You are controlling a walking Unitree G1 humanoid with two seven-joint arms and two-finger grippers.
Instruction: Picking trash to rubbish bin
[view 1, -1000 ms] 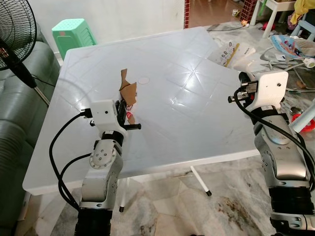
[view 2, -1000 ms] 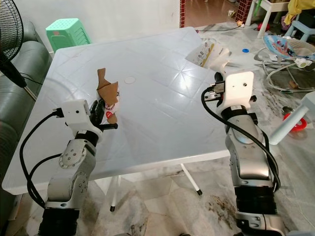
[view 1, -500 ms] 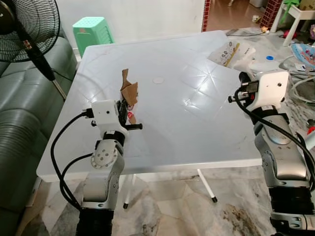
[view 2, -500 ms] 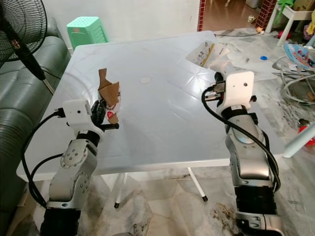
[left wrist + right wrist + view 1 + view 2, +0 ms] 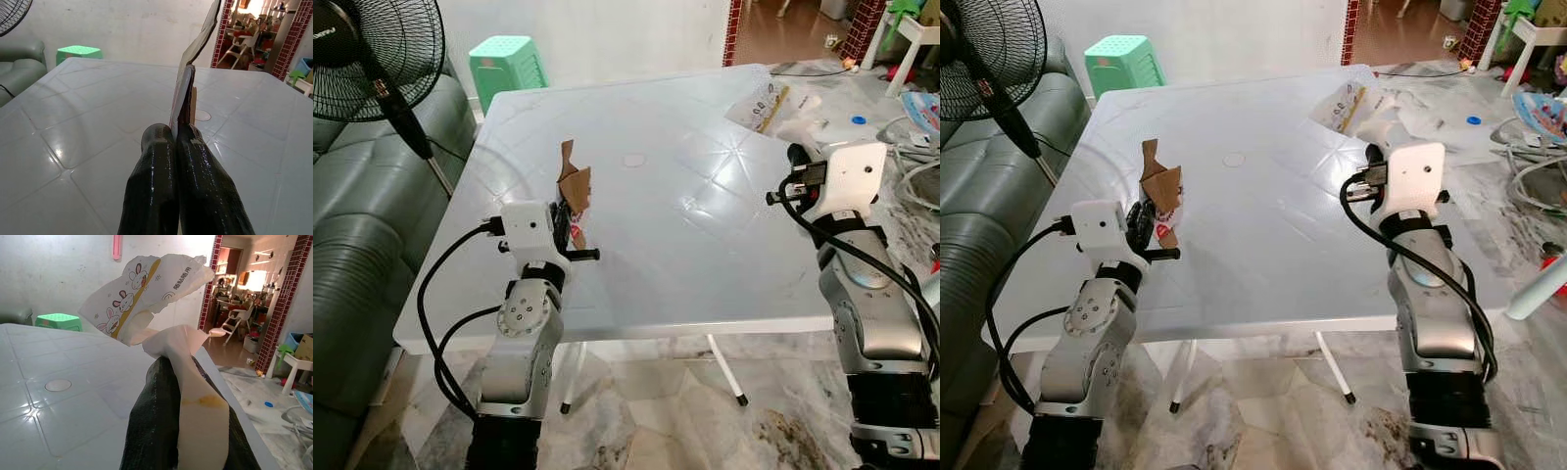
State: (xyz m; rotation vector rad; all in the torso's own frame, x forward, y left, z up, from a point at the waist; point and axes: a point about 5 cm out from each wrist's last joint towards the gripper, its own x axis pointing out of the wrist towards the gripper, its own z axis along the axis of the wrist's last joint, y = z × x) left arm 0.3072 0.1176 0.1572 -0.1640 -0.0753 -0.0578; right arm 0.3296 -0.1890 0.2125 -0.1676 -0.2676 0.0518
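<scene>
Here the left gripper (image 5: 177,142) pinches a cardboard scrap (image 5: 573,181) (upright), the right gripper (image 5: 188,382) a printed wrapper (image 5: 146,289).

A white plastic table (image 5: 685,245) with a square top carries the scene. Its surface is moulded in shallow panels with ridges that cross away from a small round spot (image 5: 633,160) near the centre, toward twelve o'clock. The glossy top shows bright glare patches toward two o'clock. Thin white legs (image 5: 722,370) slant down from under the near edge, at about five and seven o'clock, onto a marbled stone floor (image 5: 646,411) with grey and brown veining. The scraps held above the table do not touch it.
</scene>
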